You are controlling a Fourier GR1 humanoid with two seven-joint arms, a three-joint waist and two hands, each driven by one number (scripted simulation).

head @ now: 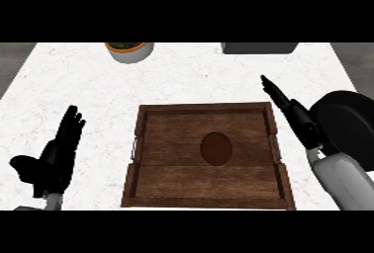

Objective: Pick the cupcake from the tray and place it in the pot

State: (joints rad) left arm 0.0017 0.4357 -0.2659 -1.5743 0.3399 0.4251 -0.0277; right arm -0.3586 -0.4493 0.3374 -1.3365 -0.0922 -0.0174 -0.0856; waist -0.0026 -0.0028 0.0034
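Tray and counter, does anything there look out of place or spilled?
Nothing stands out. The wooden tray sits flat and square, the brown cupcake rests inside it, and nothing is spilled on the counter. Both hands are clear of it.

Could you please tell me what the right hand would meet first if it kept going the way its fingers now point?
Probably the grey box: the right hand points up and left, over bare counter, towards the box. Height is unclear.
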